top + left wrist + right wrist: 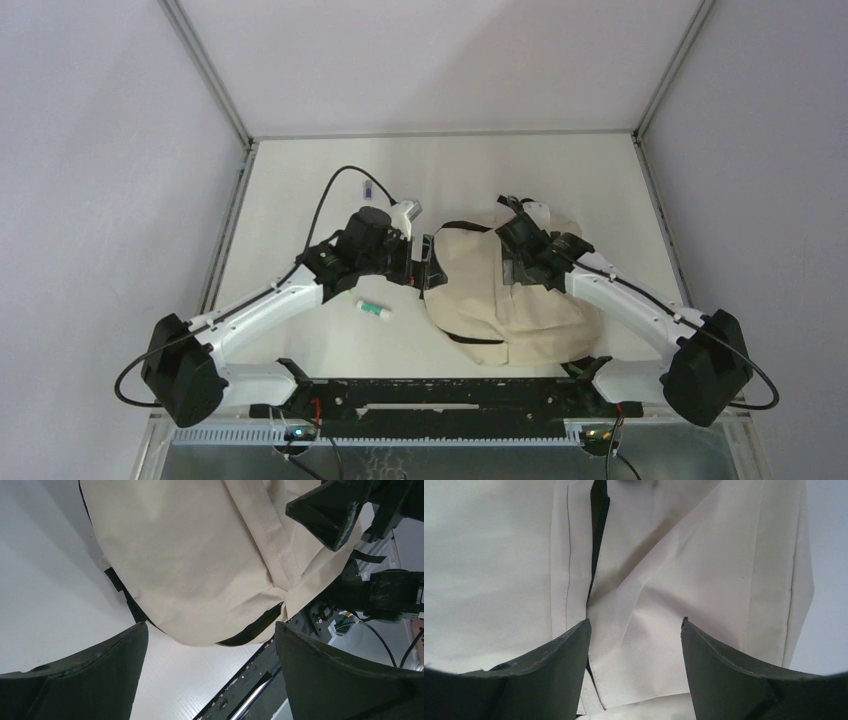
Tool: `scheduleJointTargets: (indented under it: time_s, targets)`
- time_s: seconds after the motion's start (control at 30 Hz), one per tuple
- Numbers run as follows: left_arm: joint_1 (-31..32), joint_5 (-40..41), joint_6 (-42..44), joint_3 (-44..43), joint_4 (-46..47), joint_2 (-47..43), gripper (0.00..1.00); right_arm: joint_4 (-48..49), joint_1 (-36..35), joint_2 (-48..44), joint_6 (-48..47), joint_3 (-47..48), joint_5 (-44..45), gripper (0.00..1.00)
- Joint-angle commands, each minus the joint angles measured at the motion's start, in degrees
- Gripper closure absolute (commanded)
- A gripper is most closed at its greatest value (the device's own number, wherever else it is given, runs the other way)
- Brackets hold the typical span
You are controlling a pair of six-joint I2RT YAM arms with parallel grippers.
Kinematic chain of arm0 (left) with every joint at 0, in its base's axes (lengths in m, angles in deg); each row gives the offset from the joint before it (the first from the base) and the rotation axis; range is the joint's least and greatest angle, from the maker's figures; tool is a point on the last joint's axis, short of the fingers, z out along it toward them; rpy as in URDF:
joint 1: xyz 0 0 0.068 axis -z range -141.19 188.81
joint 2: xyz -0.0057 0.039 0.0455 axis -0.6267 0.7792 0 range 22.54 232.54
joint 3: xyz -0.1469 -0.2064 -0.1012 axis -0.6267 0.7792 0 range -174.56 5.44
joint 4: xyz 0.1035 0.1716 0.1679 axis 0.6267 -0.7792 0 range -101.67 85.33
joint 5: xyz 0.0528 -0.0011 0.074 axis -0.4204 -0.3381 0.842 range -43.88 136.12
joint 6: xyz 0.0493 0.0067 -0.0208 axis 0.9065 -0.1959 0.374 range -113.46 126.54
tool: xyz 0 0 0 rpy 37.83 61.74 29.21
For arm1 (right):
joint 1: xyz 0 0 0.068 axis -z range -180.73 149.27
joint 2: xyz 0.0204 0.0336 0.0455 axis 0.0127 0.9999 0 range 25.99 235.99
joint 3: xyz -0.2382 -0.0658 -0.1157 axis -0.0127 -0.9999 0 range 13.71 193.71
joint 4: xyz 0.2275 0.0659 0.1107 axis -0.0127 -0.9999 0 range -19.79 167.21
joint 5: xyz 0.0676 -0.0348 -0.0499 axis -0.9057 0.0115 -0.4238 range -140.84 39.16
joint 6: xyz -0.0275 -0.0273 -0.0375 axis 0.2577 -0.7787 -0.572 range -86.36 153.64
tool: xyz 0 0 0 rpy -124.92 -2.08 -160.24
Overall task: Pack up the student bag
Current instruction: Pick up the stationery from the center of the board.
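1 small green-and-white tube (374,310) lies on its side on the white table (300,200). Pale grey walls (100,150) and 2 slanting metal rails (205,70) enclose the table.

Left claw (210,630), right claw (634,624): both agape

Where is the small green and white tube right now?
In the top view, the tube lies flat on the table, to the left of the bag and just on the near side of the left gripper.
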Motion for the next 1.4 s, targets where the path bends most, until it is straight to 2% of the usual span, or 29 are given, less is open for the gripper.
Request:
scheduleJointTargets:
  time_s: [0.0,0.2,0.47,0.63,0.77,0.87,1.03,1.37]
  targets:
    - [0.56,-1.30,-0.40,-3.88,1.99,0.53,0.00,2.23,1.13,-1.51,1.08,-0.60,0.33,0.25]
    - [0.67,-1.22,-0.22,-4.00,1.91,0.41,0.00,5.25,2.20,0.77,-0.21,-2.35,-2.83,0.24]
    - [0.68,-0.77,-0.09,-3.76,1.30,-0.03,0.00,8.67,-1.58,3.87,-0.82,-1.74,-5.24,0.22]
    - [0.76,-0.72,-0.18,-3.73,1.30,0.01,0.00,8.82,-2.08,4.88,-2.06,-0.76,-4.49,0.19]
    - [0.77,-0.74,-0.23,-4.01,1.32,0.40,0.00,5.55,-2.24,9.33,-1.58,0.18,0.64,0.21]
    - [0.77,-0.74,-0.12,-3.92,1.29,0.39,0.00,2.18,-1.94,11.11,-0.56,0.19,4.65,0.23]
    - [0.77,-0.80,0.00,-3.89,1.30,0.40,0.00,0.43,-0.73,9.20,-0.22,-0.16,6.45,0.27]
    - [0.83,-0.29,0.35,-4.58,1.21,1.11,0.00,-2.57,2.65,1.40,0.26,0.01,8.54,0.47]
